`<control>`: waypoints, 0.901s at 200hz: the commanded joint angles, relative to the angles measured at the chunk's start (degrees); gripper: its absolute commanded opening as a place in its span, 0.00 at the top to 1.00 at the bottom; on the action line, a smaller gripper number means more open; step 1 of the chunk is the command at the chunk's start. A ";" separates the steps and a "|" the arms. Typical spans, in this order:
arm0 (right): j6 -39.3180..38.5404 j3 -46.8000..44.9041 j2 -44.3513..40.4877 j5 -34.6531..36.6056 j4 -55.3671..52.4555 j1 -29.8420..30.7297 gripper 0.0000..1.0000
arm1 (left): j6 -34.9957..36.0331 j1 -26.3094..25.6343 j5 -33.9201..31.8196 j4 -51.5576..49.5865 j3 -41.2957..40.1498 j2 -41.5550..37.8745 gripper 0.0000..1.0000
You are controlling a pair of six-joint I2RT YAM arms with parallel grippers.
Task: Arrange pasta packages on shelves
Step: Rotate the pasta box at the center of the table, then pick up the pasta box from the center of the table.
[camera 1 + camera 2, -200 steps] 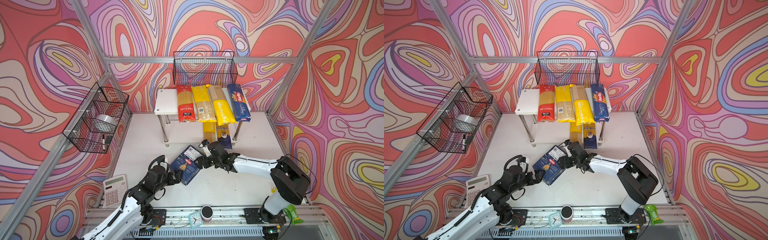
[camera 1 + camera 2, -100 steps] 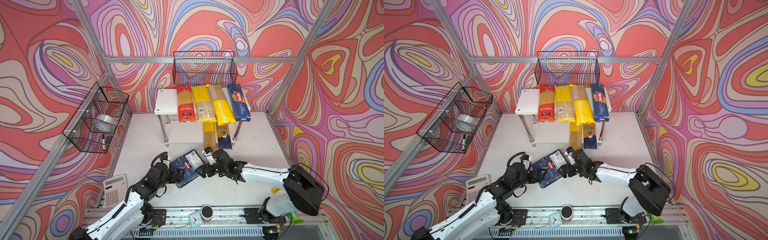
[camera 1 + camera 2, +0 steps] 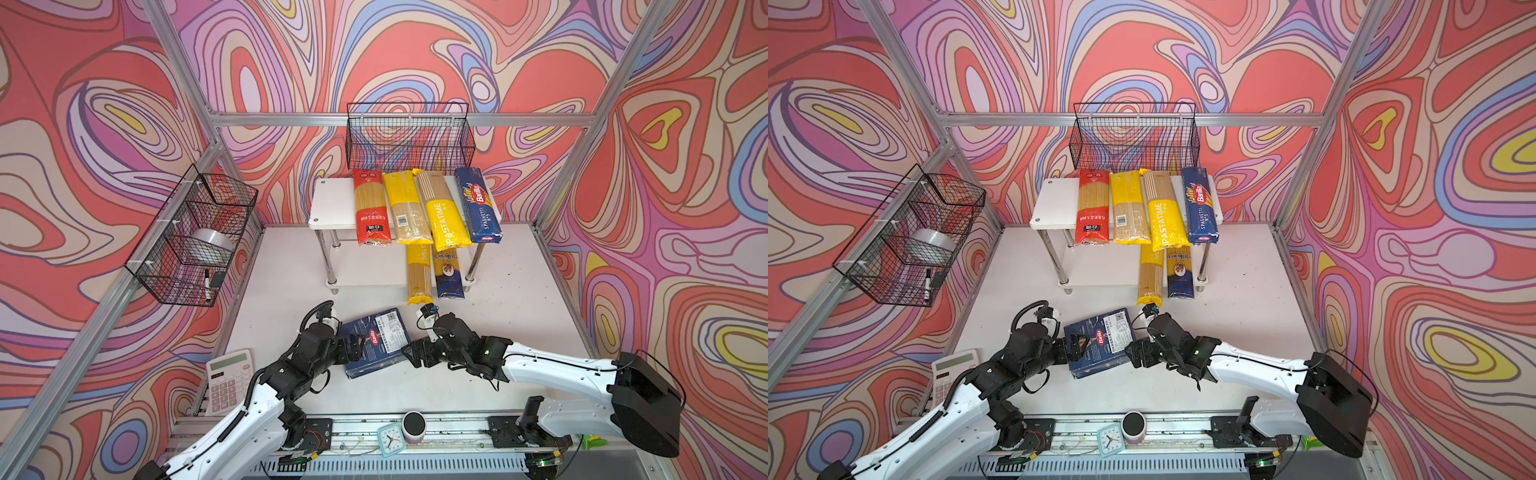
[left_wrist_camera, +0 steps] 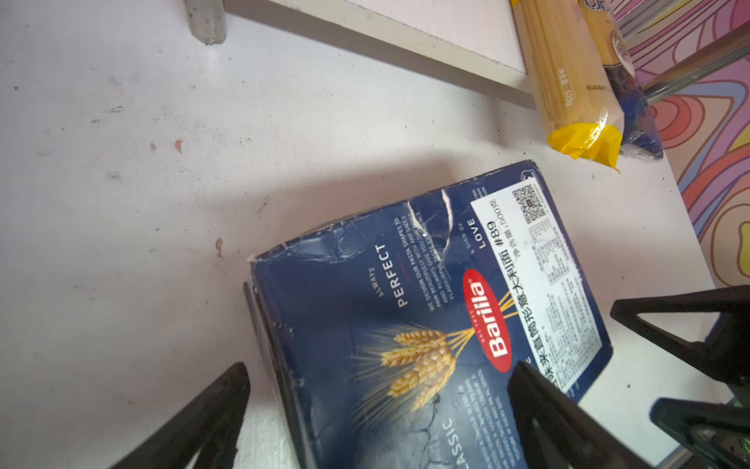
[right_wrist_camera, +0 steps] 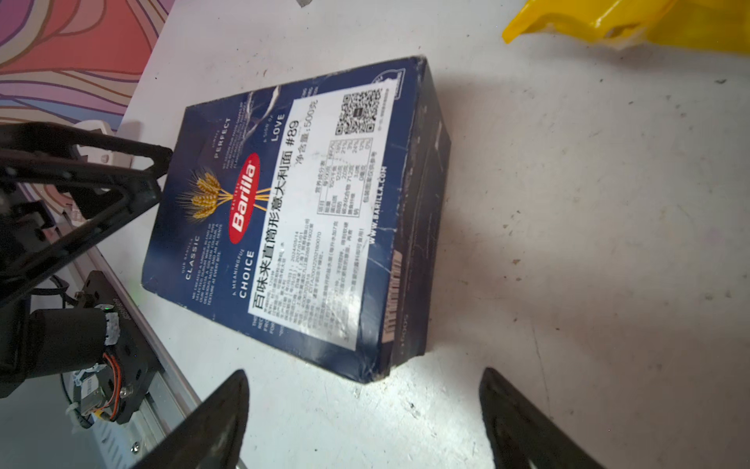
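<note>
While the Barilla box [image 3: 376,343] lies flat on the table [image 3: 498,299], the left tool [image 4: 380,365] straddles its edge, unclamped. Right tool [image 5: 363,370] gapes wide beside it.

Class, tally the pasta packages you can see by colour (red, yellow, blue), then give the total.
Red: 1, red bag
Yellow: 3, barcode-side yellow bag, PASTATIME bag, lower-shelf yellow bag
Blue: 3, slim Barilla box, dark blue bag, wide Barilla box
Total: 7
</note>
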 commanded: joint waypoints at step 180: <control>-1.88 0.17 13.01 -7.03 16.50 0.18 0.20 | -7.03 -2.00 8.09 5.13 -7.62 -7.32 0.00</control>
